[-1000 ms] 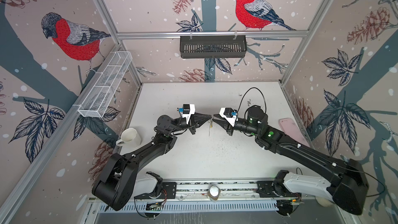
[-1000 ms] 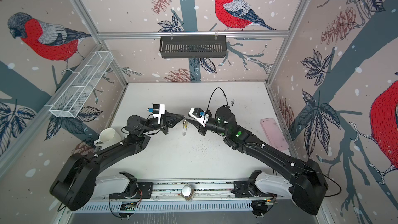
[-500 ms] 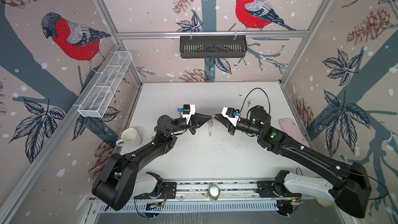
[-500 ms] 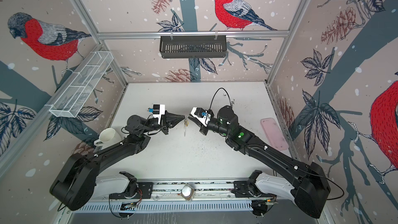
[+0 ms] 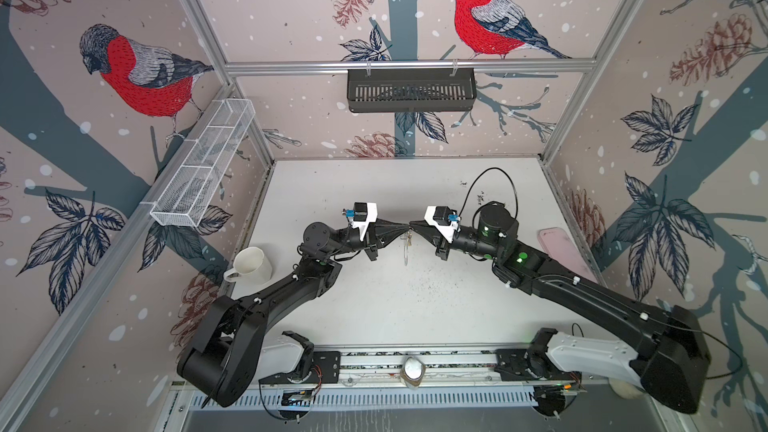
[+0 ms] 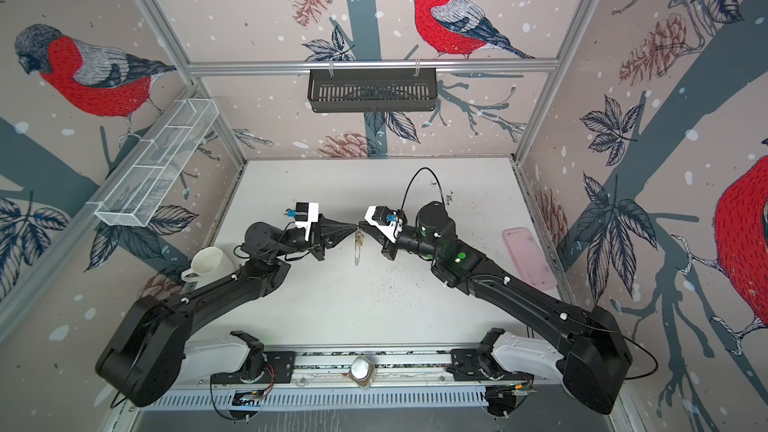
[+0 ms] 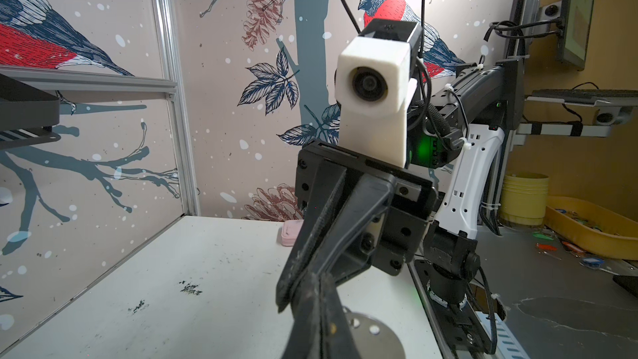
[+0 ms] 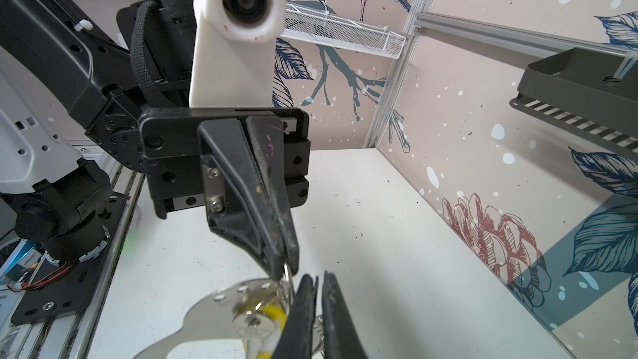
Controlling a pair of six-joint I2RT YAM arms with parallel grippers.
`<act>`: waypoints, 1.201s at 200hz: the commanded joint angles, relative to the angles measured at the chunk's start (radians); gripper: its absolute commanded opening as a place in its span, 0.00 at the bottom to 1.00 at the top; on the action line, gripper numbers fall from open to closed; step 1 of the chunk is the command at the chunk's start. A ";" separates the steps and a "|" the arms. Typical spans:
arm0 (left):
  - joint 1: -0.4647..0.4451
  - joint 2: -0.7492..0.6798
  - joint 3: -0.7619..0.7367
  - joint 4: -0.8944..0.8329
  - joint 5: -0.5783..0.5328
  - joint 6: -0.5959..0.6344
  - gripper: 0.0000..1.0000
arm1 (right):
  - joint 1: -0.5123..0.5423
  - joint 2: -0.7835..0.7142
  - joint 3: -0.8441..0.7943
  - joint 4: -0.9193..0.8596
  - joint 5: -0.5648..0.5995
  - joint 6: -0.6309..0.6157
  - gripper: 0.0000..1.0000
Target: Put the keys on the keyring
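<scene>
In both top views the left pincer (image 5: 404, 226) and right pincer (image 5: 412, 224) meet tip to tip above the middle of the white table (image 5: 374, 305). The keyring (image 5: 405, 250) hangs edge-on from the left tips toward 6 o'clock, clear of the surface, with the keys (image 5: 409, 238) bunched at its upper end. A white mug (image 5: 250, 266) stands at 9 o'clock and a pink case (image 5: 565, 251) lies at 3 o'clock. The left wrist view shows the left pincer's fingers (image 7: 310, 319) pressed together, the plate's holed edge just beside them and the right pincer's tips touching them. In the right wrist view the left pincer is clamped on a small metal ring (image 8: 288, 278) of the keyring, and the key with its yellow tag dangles against the plate. The right pincer's jaws stand almost together with a slim gap; whether they pinch anything I cannot tell.
</scene>
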 commanded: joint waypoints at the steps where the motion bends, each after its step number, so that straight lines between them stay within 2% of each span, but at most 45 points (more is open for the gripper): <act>1: 0.002 -0.008 -0.001 0.032 -0.006 0.004 0.00 | 0.003 -0.002 0.006 0.002 0.007 0.007 0.11; 37: 0.002 -0.019 -0.001 0.011 -0.012 0.021 0.00 | 0.003 -0.018 0.004 -0.061 -0.014 -0.010 0.18; 74: 0.002 -0.019 0.003 0.008 -0.013 0.020 0.00 | 0.002 -0.037 0.001 -0.071 -0.029 -0.016 0.20; 140: 0.002 -0.017 0.004 0.007 -0.006 0.015 0.00 | 0.003 -0.043 0.011 -0.054 -0.075 -0.014 0.20; 240: 0.002 -0.001 0.005 0.037 0.018 -0.010 0.00 | 0.004 -0.013 0.026 -0.030 -0.083 -0.004 0.11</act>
